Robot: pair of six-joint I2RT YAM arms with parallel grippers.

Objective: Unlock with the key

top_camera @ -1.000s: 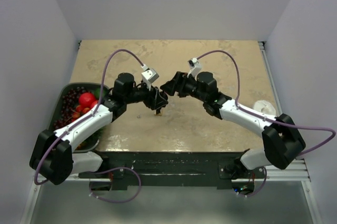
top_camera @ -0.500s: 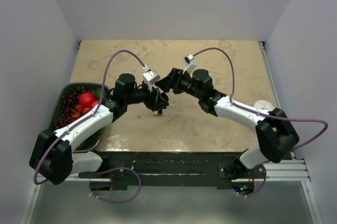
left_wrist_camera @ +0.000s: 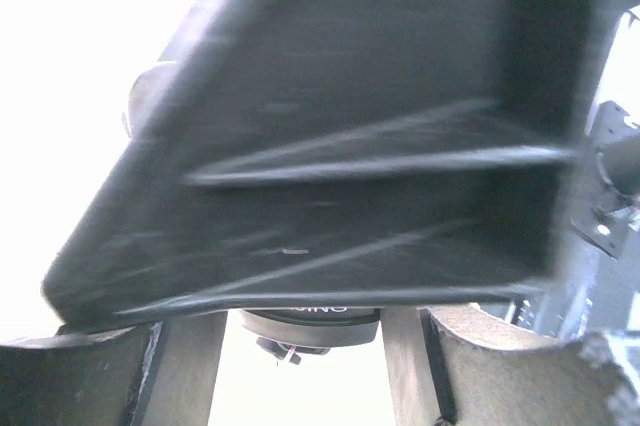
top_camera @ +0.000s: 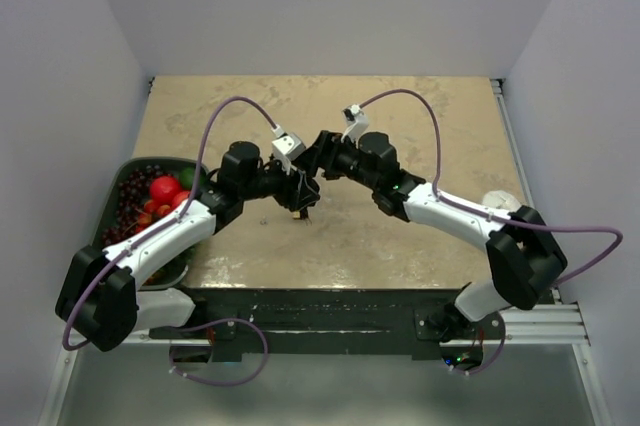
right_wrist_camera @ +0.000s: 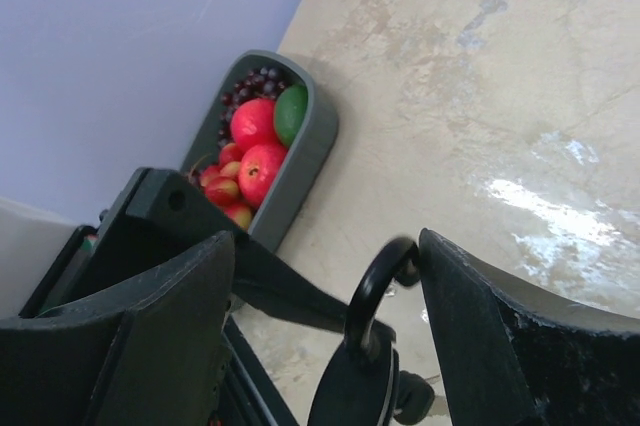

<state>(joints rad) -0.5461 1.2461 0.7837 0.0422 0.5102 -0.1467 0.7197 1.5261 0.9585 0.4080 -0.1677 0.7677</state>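
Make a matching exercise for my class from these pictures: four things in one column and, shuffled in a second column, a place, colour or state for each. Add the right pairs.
Column one
1. right gripper
2. fruit tray
3. padlock shackle
4. left arm's cable

Column two
A. purple
B. at the table's left side
C. open
D. black and curved

Pairs: 1-C, 2-B, 3-D, 4-A
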